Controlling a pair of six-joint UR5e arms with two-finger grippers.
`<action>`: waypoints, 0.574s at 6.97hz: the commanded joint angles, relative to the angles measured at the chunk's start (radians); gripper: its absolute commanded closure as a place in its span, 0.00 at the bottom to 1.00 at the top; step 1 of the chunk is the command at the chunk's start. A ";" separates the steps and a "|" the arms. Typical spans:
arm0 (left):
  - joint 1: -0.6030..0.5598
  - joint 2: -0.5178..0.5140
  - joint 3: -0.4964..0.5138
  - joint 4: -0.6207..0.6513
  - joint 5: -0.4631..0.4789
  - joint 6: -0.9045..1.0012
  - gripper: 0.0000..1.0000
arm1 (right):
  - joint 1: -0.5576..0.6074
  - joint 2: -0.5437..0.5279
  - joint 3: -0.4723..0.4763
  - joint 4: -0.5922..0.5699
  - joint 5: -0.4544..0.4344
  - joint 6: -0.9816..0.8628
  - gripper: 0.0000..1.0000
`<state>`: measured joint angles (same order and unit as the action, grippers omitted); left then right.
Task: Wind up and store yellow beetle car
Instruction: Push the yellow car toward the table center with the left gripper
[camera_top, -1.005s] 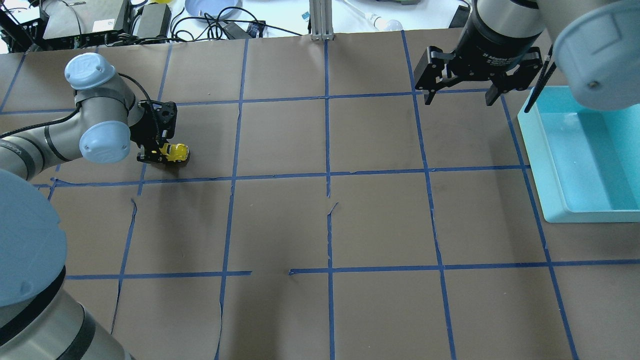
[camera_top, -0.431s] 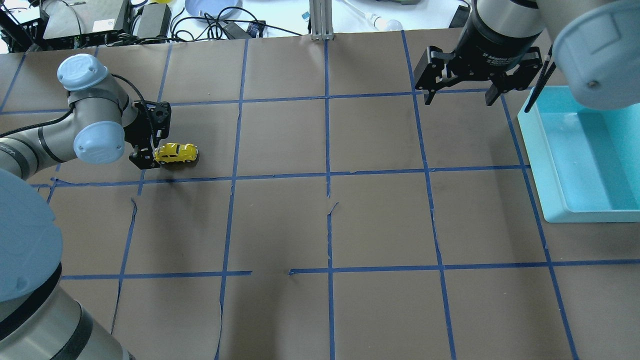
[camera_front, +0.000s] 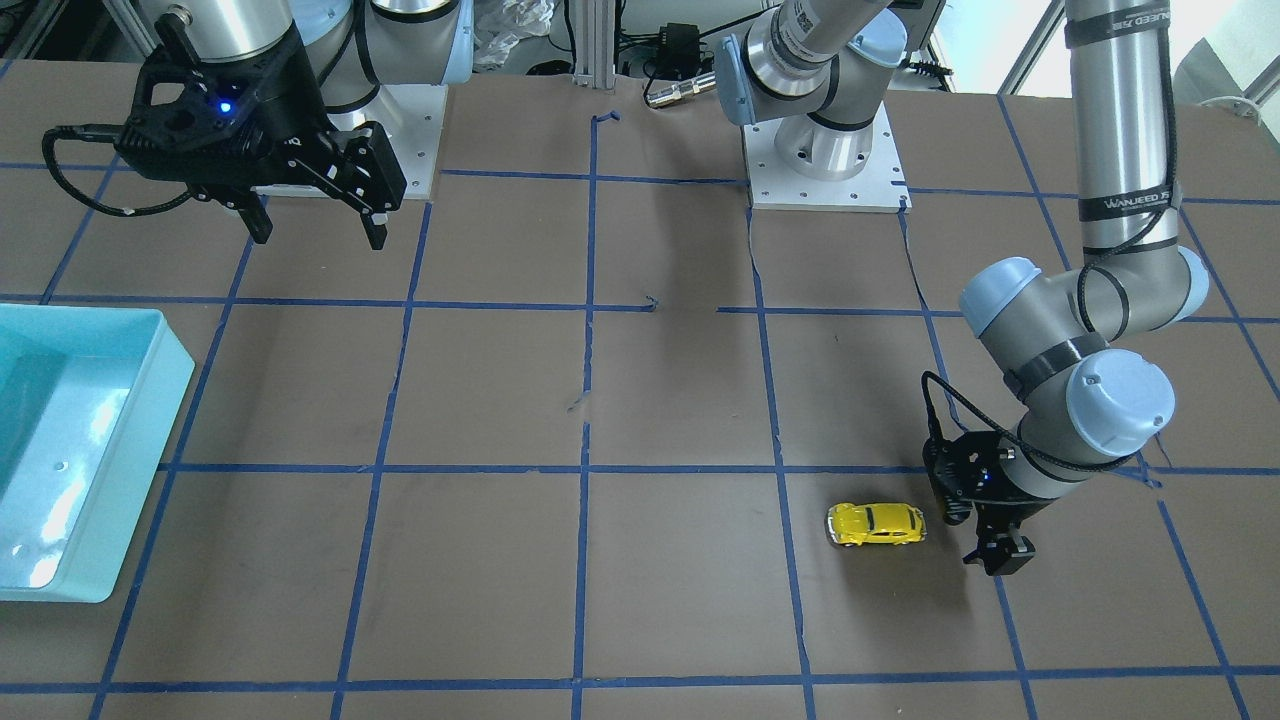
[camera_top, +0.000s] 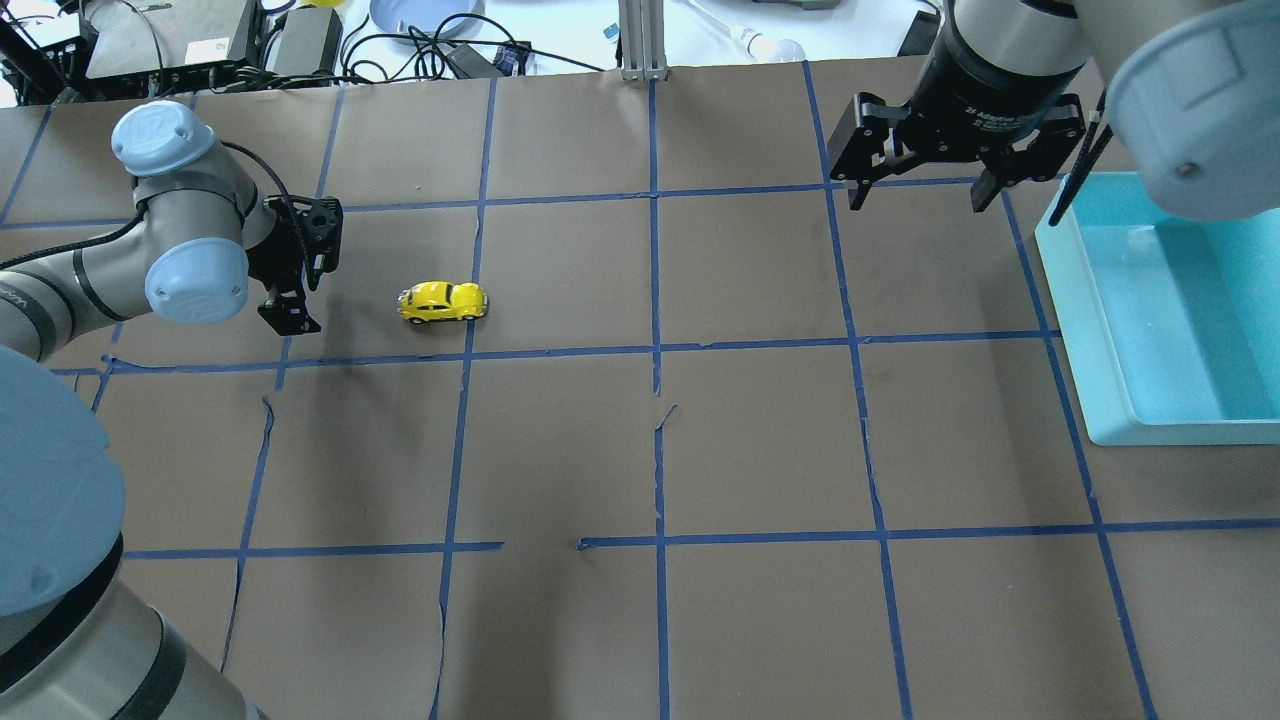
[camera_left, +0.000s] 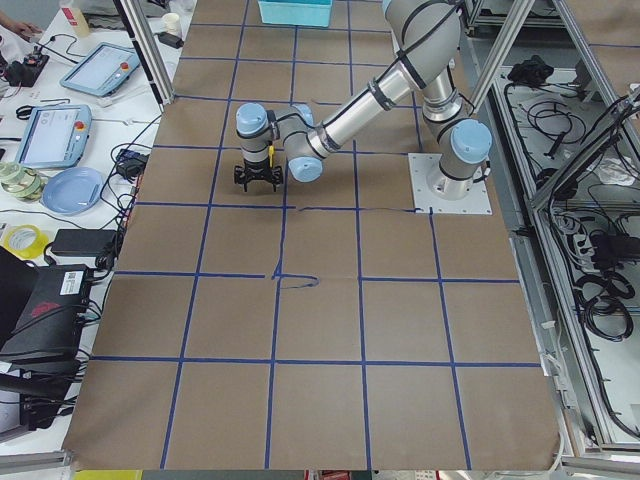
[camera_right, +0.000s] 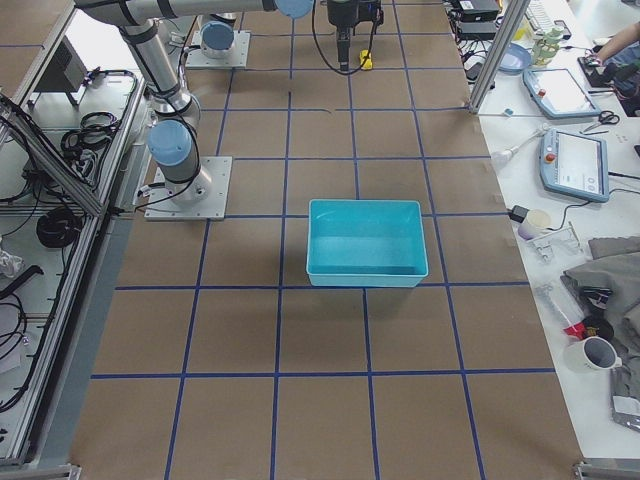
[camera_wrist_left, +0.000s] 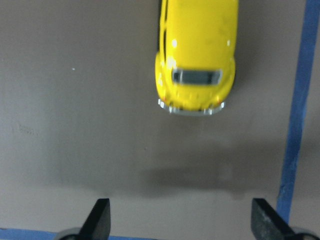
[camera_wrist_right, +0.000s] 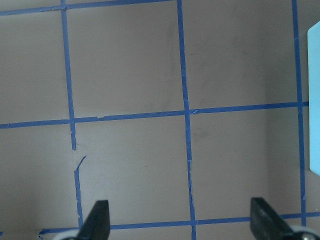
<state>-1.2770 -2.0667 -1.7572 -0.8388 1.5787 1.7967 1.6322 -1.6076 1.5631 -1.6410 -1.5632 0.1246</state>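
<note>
Brown paper marked with a grid of blue tape (camera_top: 655, 350) covers the table (camera_top: 760, 440). On it stands the yellow beetle car (camera_top: 443, 302), upright on its wheels, in the half of the table on the robot's left, with one end over a tape line that runs away from the robot. The left gripper (camera_wrist_left: 182, 219) hangs low over the paper just beside the car, its fingers (camera_wrist_left: 100, 217) spread apart and holding nothing. A strip of bare paper separates them from the silver bumper in the left wrist view, where the car (camera_wrist_left: 196, 55) fills the upper centre and a tape line runs past its side. The right gripper (camera_top: 920, 200) hangs well above the table on the far right side, fingers likewise apart and empty, next to the near corner of a turquoise bin (camera_top: 1075, 320) at the table's right edge. Car and bin lie well apart, at opposite ends of the table
</note>
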 joint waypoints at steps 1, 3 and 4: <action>-0.025 0.020 0.002 -0.008 -0.029 -0.071 0.02 | 0.000 0.000 0.000 0.000 0.000 0.000 0.00; -0.031 0.030 0.004 -0.008 -0.031 -0.074 0.02 | 0.000 0.000 0.000 0.000 0.000 0.000 0.00; -0.041 0.037 0.004 -0.020 -0.029 -0.082 0.02 | 0.000 0.000 0.000 0.000 0.000 0.001 0.00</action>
<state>-1.3092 -2.0376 -1.7537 -0.8496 1.5492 1.7227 1.6322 -1.6076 1.5631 -1.6414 -1.5631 0.1246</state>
